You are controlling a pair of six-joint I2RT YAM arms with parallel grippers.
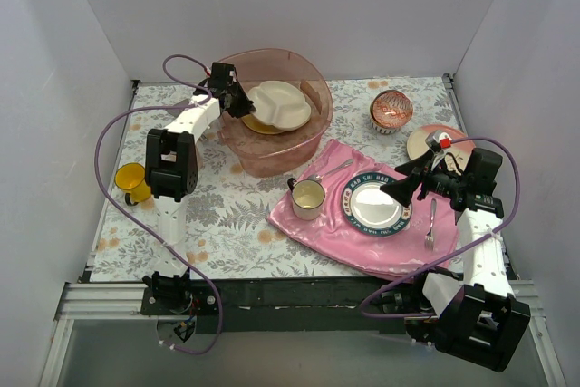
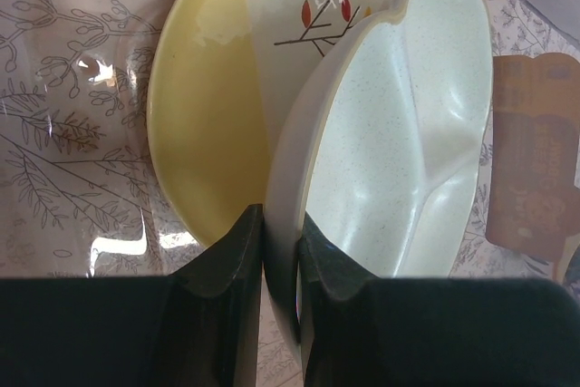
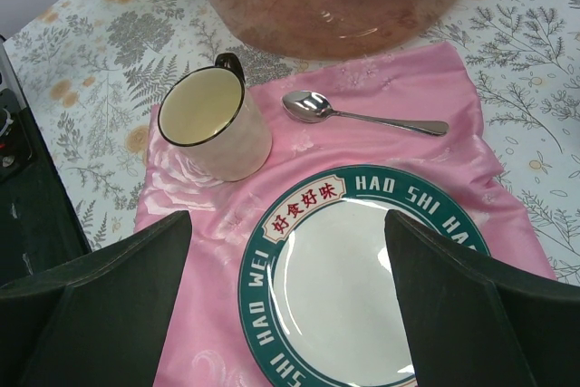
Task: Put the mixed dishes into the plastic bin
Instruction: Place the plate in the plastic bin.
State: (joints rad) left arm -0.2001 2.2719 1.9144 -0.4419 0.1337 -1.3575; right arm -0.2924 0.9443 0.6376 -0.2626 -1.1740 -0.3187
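Left fingers (image 2: 227,265), pinched on the cream divided plate (image 2: 399,124), hold it tilted in the plastic bin (image 1: 272,153) (right fingers (image 3: 118,296) gape wide, empty); next should come lowering and release.

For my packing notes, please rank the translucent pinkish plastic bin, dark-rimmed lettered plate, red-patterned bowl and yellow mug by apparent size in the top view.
Translucent pinkish plastic bin
Dark-rimmed lettered plate
Red-patterned bowl and yellow mug: too alike to rank, the mug partly behind the left arm

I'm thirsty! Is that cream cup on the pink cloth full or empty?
Empty: the cream cup stands upright, and its bare inside shows.
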